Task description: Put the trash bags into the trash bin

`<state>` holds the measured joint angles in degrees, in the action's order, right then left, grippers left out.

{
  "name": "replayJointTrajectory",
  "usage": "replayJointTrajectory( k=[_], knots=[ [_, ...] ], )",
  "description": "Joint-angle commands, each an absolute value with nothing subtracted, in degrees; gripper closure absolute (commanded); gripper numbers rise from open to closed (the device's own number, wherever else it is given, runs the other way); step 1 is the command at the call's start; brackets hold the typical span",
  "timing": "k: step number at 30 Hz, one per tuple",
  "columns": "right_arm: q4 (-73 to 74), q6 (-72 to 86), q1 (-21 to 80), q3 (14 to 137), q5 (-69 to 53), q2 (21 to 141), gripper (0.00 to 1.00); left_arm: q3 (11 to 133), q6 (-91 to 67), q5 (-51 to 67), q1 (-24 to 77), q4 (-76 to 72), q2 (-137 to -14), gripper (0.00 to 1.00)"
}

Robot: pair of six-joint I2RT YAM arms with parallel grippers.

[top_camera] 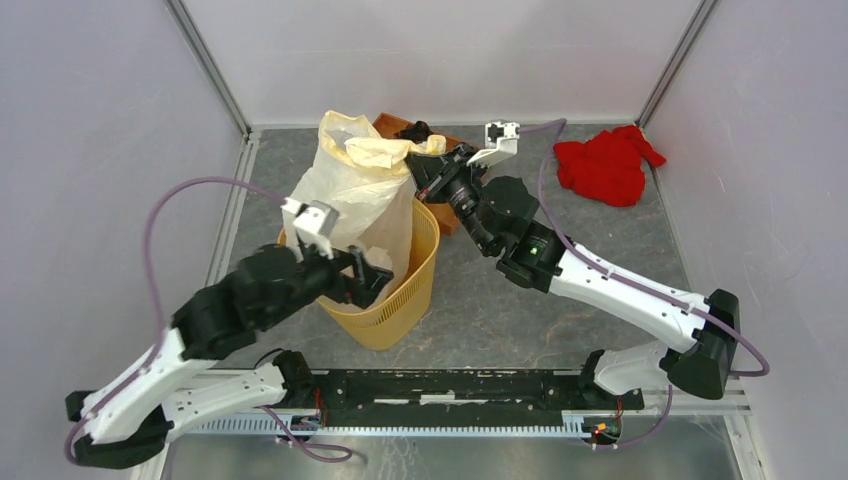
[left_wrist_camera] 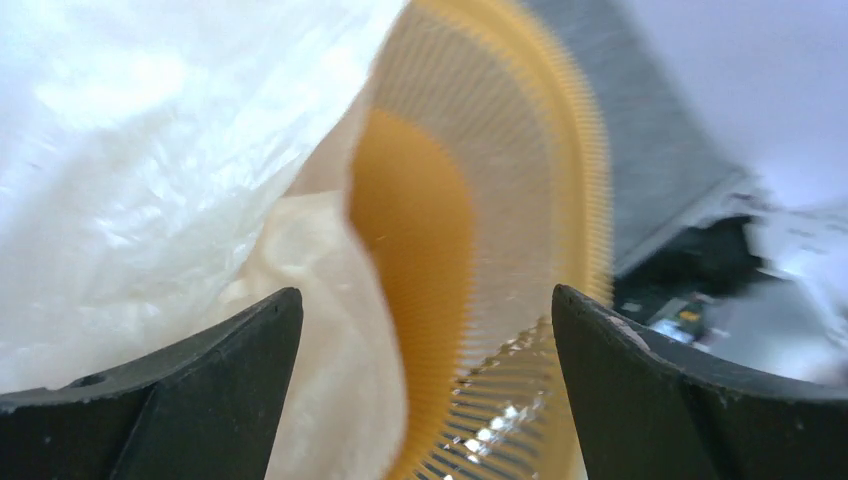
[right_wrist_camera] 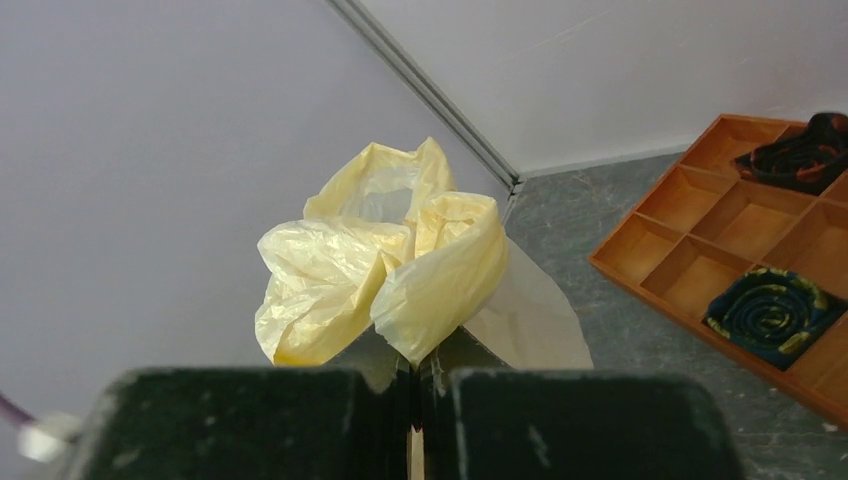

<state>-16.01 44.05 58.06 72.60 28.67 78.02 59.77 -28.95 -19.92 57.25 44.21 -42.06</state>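
The cream-white trash bag (top_camera: 358, 190) stands up out of the yellow mesh trash bin (top_camera: 405, 290), its lower part inside and its top bunched above the rim. My right gripper (top_camera: 418, 165) is shut on the bag's top edge and holds it up; the right wrist view shows the folded film (right_wrist_camera: 400, 260) pinched between the jaws. My left gripper (top_camera: 368, 275) is open at the bin's near-left rim. In the left wrist view its fingers (left_wrist_camera: 200, 390) straddle the bag film (left_wrist_camera: 150, 180) and the bin wall (left_wrist_camera: 470, 230) without gripping.
A brown compartmented wooden tray (right_wrist_camera: 730, 210) with dark rolled items lies behind the bin, partly hidden in the top view (top_camera: 392, 124). A red cloth (top_camera: 605, 162) lies at the back right. Walls enclose the back and sides.
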Motion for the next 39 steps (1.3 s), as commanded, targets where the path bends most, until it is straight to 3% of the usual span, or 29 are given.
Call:
replayJointTrajectory(
  k=[1, 3, 6, 10, 13, 16, 22, 28, 33, 39],
  knots=[
    [-15.3, 32.2, 57.9, 72.1, 21.0, 75.0, 1.00, 67.4, -20.9, 0.1, 57.3, 39.8, -36.2, 0.00],
    [-15.5, 26.9, 57.9, 71.7, 13.2, 74.6, 0.99, 69.9, -21.9, 0.4, 57.2, 40.6, -34.8, 0.00],
    [-14.1, 25.2, 57.9, 71.3, 3.2, 74.5, 0.99, 74.0, -26.7, -11.0, 57.2, 44.0, -34.5, 0.02],
    [-8.0, 29.0, 57.9, 70.4, -2.2, 74.7, 0.99, 77.6, -42.3, -33.7, 57.3, 51.7, -33.1, 0.03],
    [-6.9, 31.4, 57.9, 67.7, -6.6, 74.1, 0.99, 77.6, -45.1, -40.6, 57.3, 53.0, -32.0, 0.04],
    [-7.9, 32.0, 57.9, 65.7, -10.2, 74.0, 0.93, 77.9, -49.0, -46.4, 57.2, 56.9, -33.1, 0.05],
    [-3.2, 29.9, 57.9, 66.5, -10.0, 75.1, 0.87, 74.7, -49.9, -51.1, 57.3, 56.4, -35.7, 0.07],
    [2.8, 27.9, 56.6, 66.5, -5.9, 75.2, 0.74, 76.9, -47.1, -50.7, 57.3, 56.7, -44.7, 0.22],
    [9.3, 24.1, 54.1, 67.7, -0.9, 75.0, 0.68, 77.8, -47.2, -51.3, 57.2, 58.5, -51.2, 0.22],
    [15.1, 17.3, 53.2, 73.3, 4.1, 75.8, 0.62, 74.1, -45.2, -48.5, 57.1, 50.6, -52.5, 0.25]
  ],
)
